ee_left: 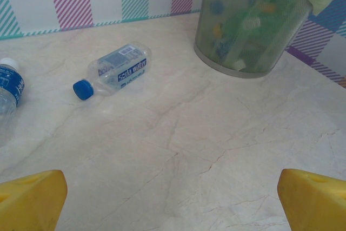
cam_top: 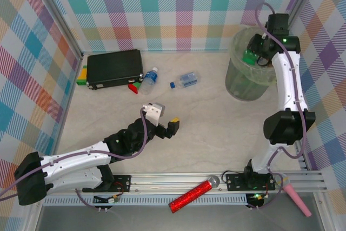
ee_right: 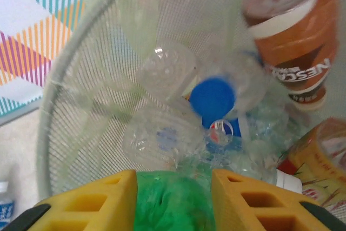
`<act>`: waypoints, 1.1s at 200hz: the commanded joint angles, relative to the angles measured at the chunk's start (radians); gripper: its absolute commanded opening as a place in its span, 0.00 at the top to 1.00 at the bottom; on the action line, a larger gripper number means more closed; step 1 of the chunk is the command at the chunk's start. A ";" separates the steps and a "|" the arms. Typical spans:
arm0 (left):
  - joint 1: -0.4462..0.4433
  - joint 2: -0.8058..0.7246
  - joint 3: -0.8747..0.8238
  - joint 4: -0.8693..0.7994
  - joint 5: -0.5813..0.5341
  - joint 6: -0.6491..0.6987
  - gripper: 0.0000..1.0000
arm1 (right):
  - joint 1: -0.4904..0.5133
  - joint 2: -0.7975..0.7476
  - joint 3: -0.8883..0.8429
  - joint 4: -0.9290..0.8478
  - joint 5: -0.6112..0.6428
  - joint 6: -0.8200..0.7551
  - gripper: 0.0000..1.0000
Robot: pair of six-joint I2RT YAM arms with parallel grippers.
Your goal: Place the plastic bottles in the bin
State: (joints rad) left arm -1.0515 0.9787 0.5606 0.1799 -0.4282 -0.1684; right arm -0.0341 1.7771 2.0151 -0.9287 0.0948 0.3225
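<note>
1. While it hangs over the open mouth of the bin (cam_top: 240,87), a green bottle (ee_right: 173,204) is clamped between the right fingers (ee_right: 251,198), which press on it from both sides.
2. Inside the bin, below that bottle, lies a heap of others: a brown-labelled bottle (ee_right: 292,52) at the upper right of the wrist view, a clear one with a blue cap (ee_right: 212,97) near the middle, several crumpled clear ones around it, and a red-and-yellow-labelled bottle (ee_right: 319,160) at the right edge.
3. The bin stands upright at the far right of the counter (cam_top: 216,123), near the checked back wall.
4. 2 more bottles lie on their sides on the counter, well apart from the bin: a blue-capped bottle (cam_top: 185,79) about mid-counter, and a white-capped bottle (cam_top: 148,79) to its left, just beside the corner of a black case (cam_top: 114,68).
5. The left fingers (ee_left: 32,198) stand wide apart with nothing between them, well above the middle of the counter, pointing toward the blue-capped bottle and the bin.
6. A red glittery tube (cam_top: 189,196) lies tilted across the metal rail at the near edge, between the 2 arm bases.
</note>
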 commanded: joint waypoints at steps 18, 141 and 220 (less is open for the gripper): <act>-0.005 0.003 0.000 0.018 0.003 -0.013 0.00 | 0.002 -0.052 -0.146 0.022 -0.023 0.000 0.60; -0.005 0.039 0.008 0.021 -0.007 -0.013 0.00 | 0.008 -0.140 0.002 -0.005 -0.056 0.017 0.33; 0.039 0.138 -0.001 0.067 -0.029 0.003 0.00 | 0.142 -0.480 -0.415 0.220 -0.158 0.051 0.01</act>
State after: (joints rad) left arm -1.0428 1.0824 0.5606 0.1982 -0.4580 -0.1642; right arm 0.0757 1.3819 1.6989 -0.8074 -0.0097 0.3515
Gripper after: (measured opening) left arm 0.996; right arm 0.989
